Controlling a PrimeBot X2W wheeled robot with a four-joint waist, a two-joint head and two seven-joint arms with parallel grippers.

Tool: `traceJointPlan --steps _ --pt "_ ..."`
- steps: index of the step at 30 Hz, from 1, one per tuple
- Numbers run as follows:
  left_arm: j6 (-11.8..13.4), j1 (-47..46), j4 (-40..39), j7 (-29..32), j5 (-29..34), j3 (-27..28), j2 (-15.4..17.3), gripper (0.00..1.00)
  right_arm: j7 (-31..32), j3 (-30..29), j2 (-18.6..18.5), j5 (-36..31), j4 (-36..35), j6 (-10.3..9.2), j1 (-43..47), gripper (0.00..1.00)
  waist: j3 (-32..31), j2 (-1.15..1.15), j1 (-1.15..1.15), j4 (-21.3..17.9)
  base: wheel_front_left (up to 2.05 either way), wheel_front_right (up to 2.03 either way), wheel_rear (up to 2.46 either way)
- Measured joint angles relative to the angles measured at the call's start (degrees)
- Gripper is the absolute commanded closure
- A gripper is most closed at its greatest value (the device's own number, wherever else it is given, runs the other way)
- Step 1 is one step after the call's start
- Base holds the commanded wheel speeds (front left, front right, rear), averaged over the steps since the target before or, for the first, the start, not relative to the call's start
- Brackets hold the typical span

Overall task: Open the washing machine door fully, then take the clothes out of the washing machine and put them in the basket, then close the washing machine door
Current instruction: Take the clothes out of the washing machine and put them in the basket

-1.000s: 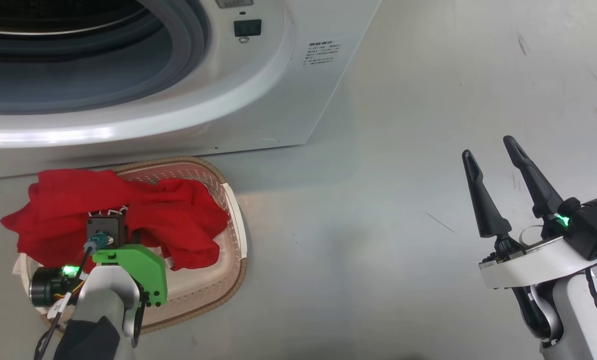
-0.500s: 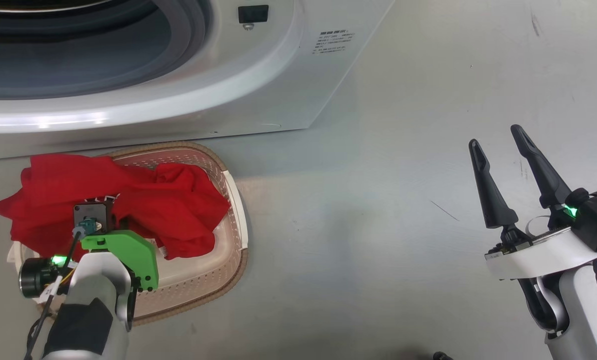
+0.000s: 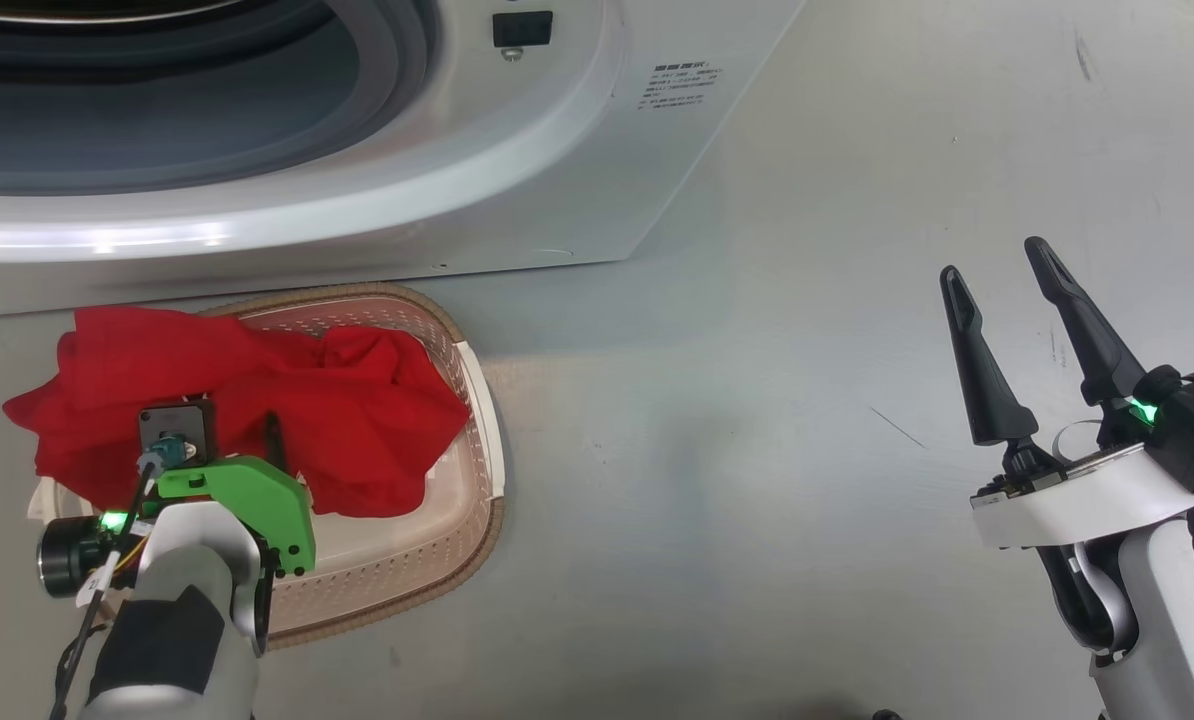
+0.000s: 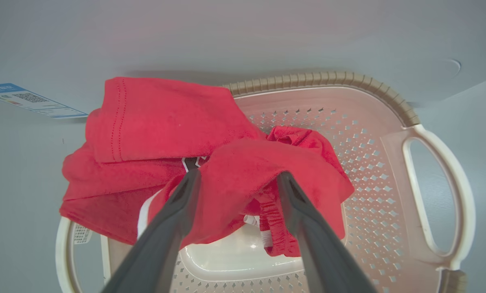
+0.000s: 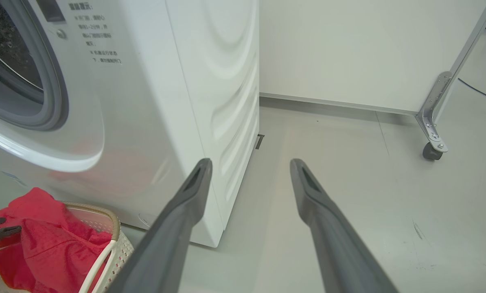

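At the lower left of the head view, the basket (image 3: 485, 450) sits on the floor (image 3: 757, 450), right in front of the washing machine (image 3: 517, 170). Red clothes (image 3: 357, 420) lie in the basket and hang out over its left rim. Above them is the left claw (image 4: 239, 174). In the left wrist view its two fingers (image 4: 174, 211) are spread apart. A fold of the red cloth lies between them, and they do not squeeze it. At the lower right of the head view, the right claw (image 3: 992, 256) is spread wide too and is empty. It is over the floor, well apart from the basket. At the upper left, the round hole of the washing machine is open, and its grey seal (image 3: 397, 70) shows.
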Motion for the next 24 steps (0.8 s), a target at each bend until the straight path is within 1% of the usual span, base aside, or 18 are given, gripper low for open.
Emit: traceJointPlan --steps 10,19,24 --pt "0.2 -1.4 2.1 -3.1 -0.6 0.7 -0.3 0.00 -0.1 0.0 -0.1 0.0 0.6 0.01 0.0 0.00 -0.5 0.00 0.00 0.7 0.00 0.00 0.00" --pt "0.2 -1.5 4.5 -5.1 -1.4 1.1 -0.5 0.00 -0.1 0.1 0.0 0.0 1.2 0.02 0.0 0.00 -2.5 0.00 0.00 1.3 0.00 0.00 0.00" --pt "0.2 -1.8 4.3 -6.8 -1.6 1.1 -0.6 0.00 -0.1 0.3 0.1 0.0 1.8 0.02 0.0 0.00 -3.4 0.00 0.00 1.6 0.00 0.00 0.00"
